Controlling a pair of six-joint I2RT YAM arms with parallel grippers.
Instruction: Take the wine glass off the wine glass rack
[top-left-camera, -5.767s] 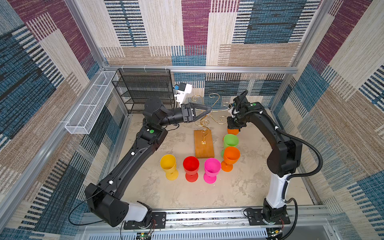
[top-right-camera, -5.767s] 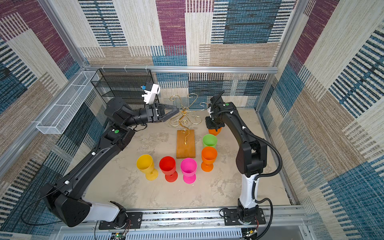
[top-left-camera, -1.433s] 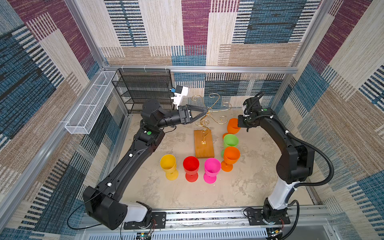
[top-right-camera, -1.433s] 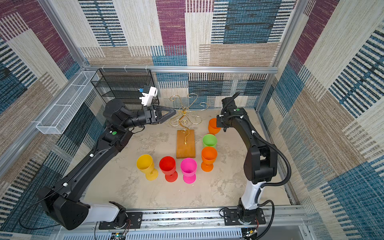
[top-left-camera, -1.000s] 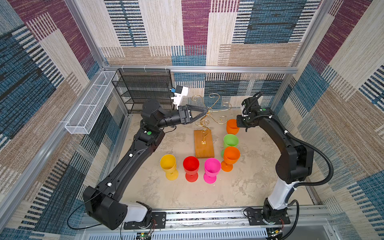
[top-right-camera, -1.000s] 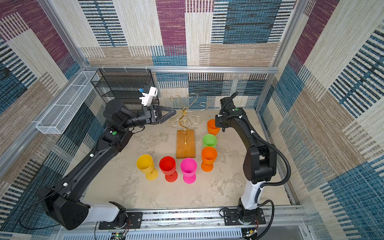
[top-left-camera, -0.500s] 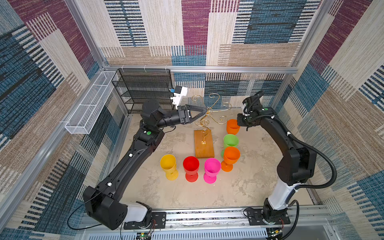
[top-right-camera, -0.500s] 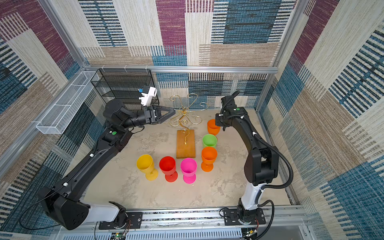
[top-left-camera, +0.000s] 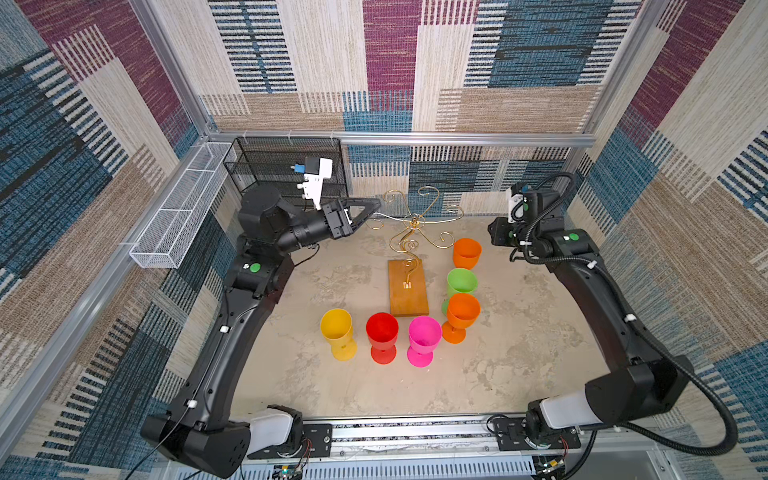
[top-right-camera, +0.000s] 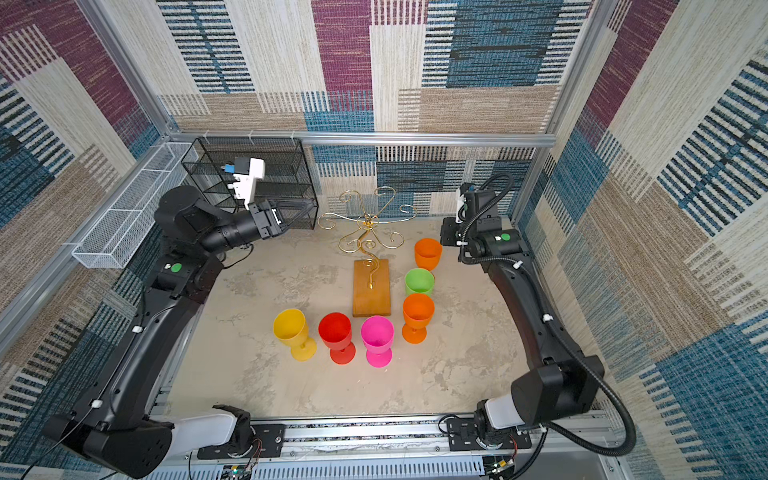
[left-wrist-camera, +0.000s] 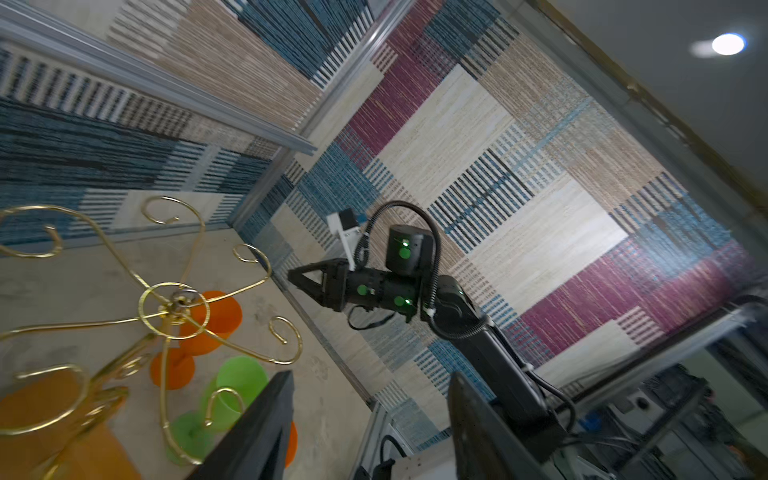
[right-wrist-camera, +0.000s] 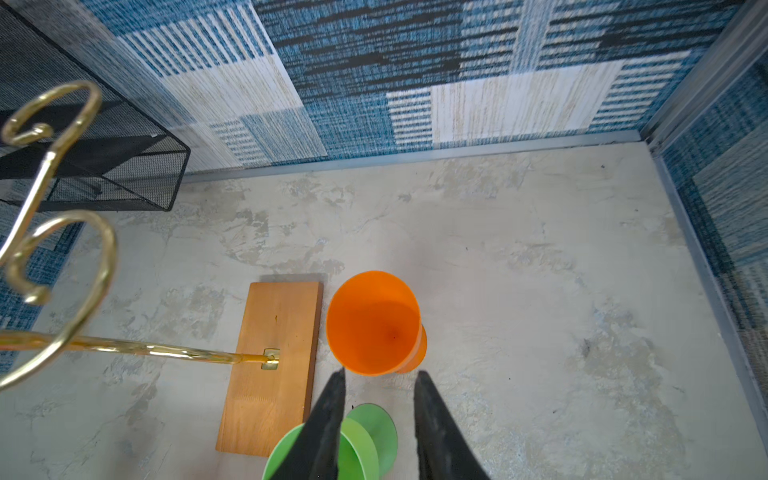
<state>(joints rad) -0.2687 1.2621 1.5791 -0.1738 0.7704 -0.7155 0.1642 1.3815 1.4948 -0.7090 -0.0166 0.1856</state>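
Standing at the middle of the desk (top-left-camera: 519, 332), the wine glass rack (top-left-camera: 409, 299) rests on its wooden base, its gold scroll arms spread above the wavy stem; both top views show it (top-right-camera: 372, 291). All six glasses stand upright on the desk, off the rack. The far orange wine glass (top-left-camera: 466, 251) sits just beside the base's far right corner, apart from it in the right wrist view (right-wrist-camera: 374, 324). Behind it in the row toward the front come the green glass (top-left-camera: 461, 282) and the near orange glass (top-left-camera: 463, 309), close together. The pink glass (top-left-camera: 424, 334), the red glass (top-left-camera: 382, 332) and the yellow glass (top-left-camera: 336, 328) line up in front of the base.

The left arm (top-left-camera: 232, 332) reaches in from the left, and the left jaws are held level just beside the rack's leftmost scroll; whether they touch the wire I cannot tell. They are spread wide with nothing between them, as the left wrist view shows.

The right arm (top-left-camera: 582, 282) bends in near the back right corner. The right jaws are parted a little and empty, raised above the desk, over the green glass and near the far orange wine glass's rim without touching it
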